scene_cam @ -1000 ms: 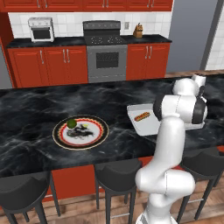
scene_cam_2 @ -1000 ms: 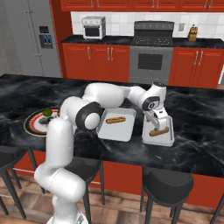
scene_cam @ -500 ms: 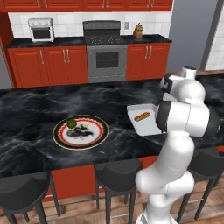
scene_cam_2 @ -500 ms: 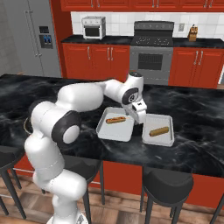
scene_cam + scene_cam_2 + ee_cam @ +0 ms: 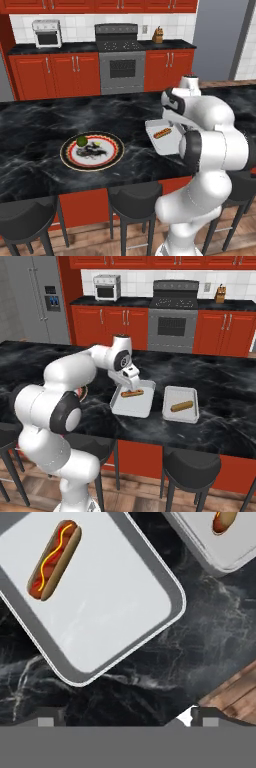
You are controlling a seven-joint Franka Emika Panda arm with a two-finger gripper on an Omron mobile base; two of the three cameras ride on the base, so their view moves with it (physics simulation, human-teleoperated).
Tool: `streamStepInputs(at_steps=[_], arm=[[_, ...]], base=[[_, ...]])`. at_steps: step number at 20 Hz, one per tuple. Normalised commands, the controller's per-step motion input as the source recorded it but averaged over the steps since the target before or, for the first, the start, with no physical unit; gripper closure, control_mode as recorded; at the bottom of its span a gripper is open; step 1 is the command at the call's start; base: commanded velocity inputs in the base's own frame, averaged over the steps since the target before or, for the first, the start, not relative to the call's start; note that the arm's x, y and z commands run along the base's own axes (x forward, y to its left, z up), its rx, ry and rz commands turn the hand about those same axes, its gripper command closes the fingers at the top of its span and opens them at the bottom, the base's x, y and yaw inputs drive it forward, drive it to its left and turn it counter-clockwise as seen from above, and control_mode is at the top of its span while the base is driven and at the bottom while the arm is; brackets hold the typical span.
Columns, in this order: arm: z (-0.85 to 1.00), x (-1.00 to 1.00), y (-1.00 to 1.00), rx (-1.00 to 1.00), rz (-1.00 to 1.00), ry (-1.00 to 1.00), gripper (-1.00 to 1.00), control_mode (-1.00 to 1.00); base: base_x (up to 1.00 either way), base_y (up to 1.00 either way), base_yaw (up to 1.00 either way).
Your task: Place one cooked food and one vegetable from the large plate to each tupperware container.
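- The plate point(image 5: 92, 150) sits well off to the claw's left on the black counter point(image 5: 30, 130), with a green vegetable point(image 5: 81, 140) on its far-left edge and dark bits near its middle that are too small to name.
- Each of the two containers already holds a hot dog, so I judge the cooked-food half done and the vegetable step in hand; no vegetable lies in either container.
- The next move calls for a long swing left to the plate, then a drop over the green vegetable with the fingers wide enough to take it.
- The claw point(image 5: 131, 377) hangs well above the near container point(image 5: 131, 402), pointing down; its hot dog point(image 5: 53, 559) lies below and ahead.
- The arm is folded back, elbow high, wrist bent down over the counter.
- The fingertips point(image 5: 205, 714) stand far apart in the hand view and nothing sits between them, so the claw is spread and empty.
- The far container point(image 5: 180, 404) with the second hot dog point(image 5: 181, 405) lies just to the claw's right.
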Motion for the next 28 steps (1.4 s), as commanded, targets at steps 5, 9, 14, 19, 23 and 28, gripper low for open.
streamStepInputs(at_steps=[5, 9, 14, 19, 23, 28], arm=[[0.0, -0.03, 0.99, -0.1, 0.31, 0.0, -1.0, -1.0], [0.0, 0.0, 0.9, -0.03, 0.49, 0.0, -1.0, -1.0], [0.0, 0.09, 0.73, -0.02, 0.6, 0.0, -1.0, -1.0], [0.0, 0.21, 0.64, -0.11, 0.58, 0.0, -1.0, -1.0], [-0.01, 0.32, 0.59, -0.04, 0.59, 0.02, -1.0, -1.0], [-0.08, 0.44, 0.56, 0.01, 0.56, 0.08, -1.0, -1.0]], base=[[0.0, 0.0, 0.0], [0.0, 0.0, 0.0], [0.0, 0.0, 0.0], [0.0, 0.0, 0.0], [0.0, 0.0, 0.0], [0.0, 0.0, 0.0]])
